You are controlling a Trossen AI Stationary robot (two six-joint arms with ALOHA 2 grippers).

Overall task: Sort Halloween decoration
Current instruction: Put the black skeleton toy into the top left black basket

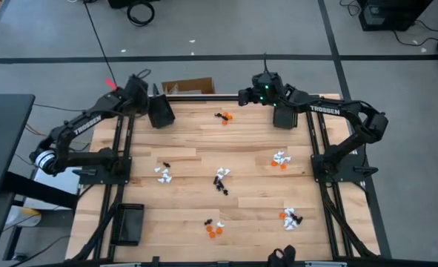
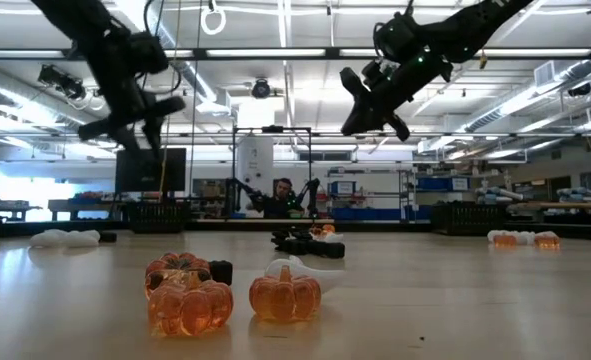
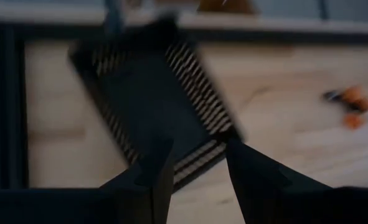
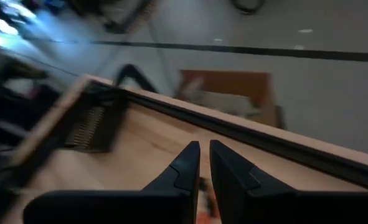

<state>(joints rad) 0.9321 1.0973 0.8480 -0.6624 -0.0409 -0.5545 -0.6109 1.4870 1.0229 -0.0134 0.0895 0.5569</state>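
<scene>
Hovering above a black tray [image 3: 155, 99], the left tool [image 3: 196, 168] is released and empty; the right tool [image 4: 203, 163], nearly clenched, grasps nothing above orange trinkets [image 1: 226, 117].

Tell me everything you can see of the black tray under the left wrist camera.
The black tray is a small dark rectangular bin with slotted, ribbed side walls, apparently plastic. No trinkets show inside. It sits on the wooden table near the far left corner, turned askew to the table's edge. The left gripper hangs above it, fingers apart and holding nothing. Nothing touches the tray but the tabletop.
</scene>
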